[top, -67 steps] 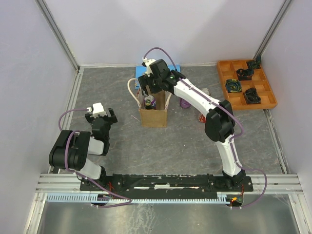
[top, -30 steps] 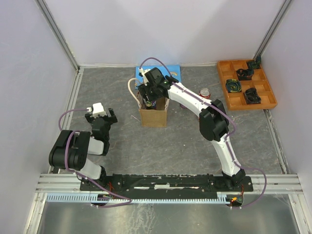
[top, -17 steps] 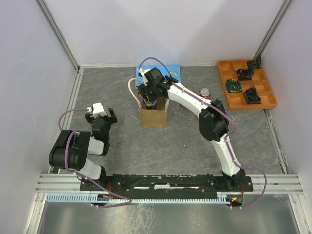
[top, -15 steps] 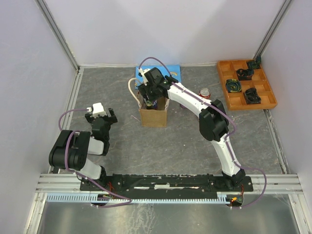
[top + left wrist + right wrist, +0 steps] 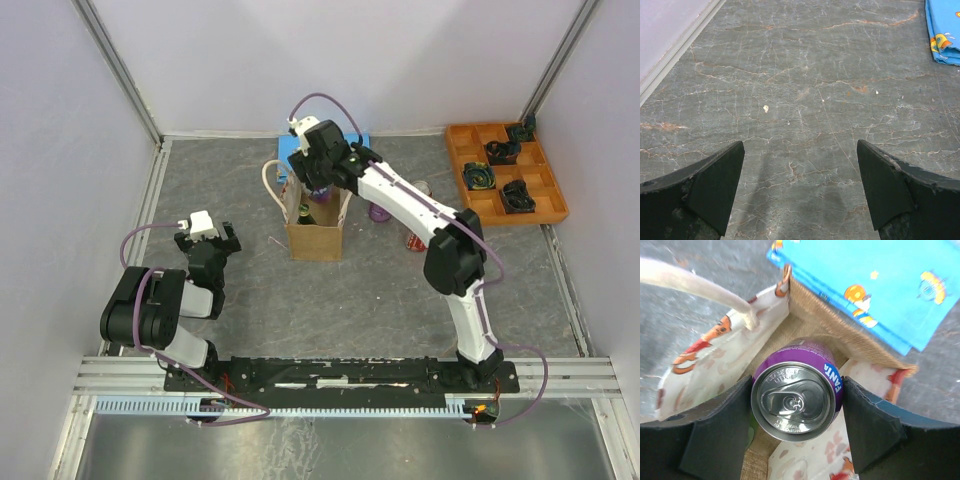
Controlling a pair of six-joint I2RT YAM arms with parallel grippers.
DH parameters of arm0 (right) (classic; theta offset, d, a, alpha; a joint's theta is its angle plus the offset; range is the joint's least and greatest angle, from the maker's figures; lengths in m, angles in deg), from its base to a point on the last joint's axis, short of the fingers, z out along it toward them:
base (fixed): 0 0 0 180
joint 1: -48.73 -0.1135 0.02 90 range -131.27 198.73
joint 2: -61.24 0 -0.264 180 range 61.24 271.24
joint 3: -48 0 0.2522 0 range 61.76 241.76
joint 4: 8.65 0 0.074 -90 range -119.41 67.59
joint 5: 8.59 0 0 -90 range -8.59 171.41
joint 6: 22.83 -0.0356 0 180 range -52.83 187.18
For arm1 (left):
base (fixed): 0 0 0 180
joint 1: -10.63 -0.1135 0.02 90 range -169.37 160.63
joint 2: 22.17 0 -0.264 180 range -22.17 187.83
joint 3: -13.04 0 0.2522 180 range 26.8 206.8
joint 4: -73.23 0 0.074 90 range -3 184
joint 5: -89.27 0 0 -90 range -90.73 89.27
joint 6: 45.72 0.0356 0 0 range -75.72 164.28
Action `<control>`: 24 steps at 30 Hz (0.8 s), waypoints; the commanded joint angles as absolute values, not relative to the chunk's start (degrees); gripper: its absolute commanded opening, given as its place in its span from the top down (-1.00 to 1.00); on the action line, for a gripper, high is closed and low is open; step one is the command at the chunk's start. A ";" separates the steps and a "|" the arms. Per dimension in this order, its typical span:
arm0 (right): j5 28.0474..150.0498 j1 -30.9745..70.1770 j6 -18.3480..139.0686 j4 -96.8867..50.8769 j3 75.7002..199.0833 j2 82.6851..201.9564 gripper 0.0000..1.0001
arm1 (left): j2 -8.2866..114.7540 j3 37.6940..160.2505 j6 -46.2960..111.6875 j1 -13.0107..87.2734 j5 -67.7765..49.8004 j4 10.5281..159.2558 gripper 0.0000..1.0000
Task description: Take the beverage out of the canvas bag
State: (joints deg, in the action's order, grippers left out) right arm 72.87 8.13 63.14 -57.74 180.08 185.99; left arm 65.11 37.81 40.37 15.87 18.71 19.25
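Note:
The tan canvas bag [image 5: 314, 238] stands upright mid-table, its cream rope handle [image 5: 705, 290] looping to the left. My right gripper [image 5: 796, 400] is shut on a purple Fanta can [image 5: 796, 394], one finger on each side of it, over the bag's open mouth. In the top view the right gripper [image 5: 318, 190] hangs just above the bag's far rim. A green thing [image 5: 303, 212] still shows inside the bag. My left gripper [image 5: 800, 150] is open and empty, low over bare table at the left [image 5: 205, 240].
A folded blue cloth [image 5: 358, 141] lies behind the bag and shows in the right wrist view [image 5: 880, 285]. Loose cans [image 5: 380, 212] stand to the right of the bag. An orange tray [image 5: 545, 205] with dark parts sits at the far right.
My right gripper was low in the bag's mouth; it has risen and drawn slightly back with the purple can in it. The left arm has not moved.

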 commanded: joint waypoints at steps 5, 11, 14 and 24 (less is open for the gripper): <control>70.16 8.28 65.25 -44.46 178.10 168.85 1.00 | 65.11 39.02 42.43 15.97 19.91 16.55 -0.98; 64.27 8.59 66.69 -40.07 171.80 159.89 1.00 | 65.14 39.00 42.43 15.99 19.93 16.51 -0.99; 58.03 8.99 67.24 -39.23 168.38 155.43 1.00 | 65.11 39.02 42.46 15.95 19.90 16.42 -0.99; 49.36 15.39 59.61 -41.45 150.52 141.68 1.00 | 65.18 39.02 42.43 15.92 19.92 16.44 -0.99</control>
State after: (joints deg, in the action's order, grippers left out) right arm 54.53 13.07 63.91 -46.22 154.81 148.15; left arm 65.11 37.81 40.37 15.87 18.71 19.25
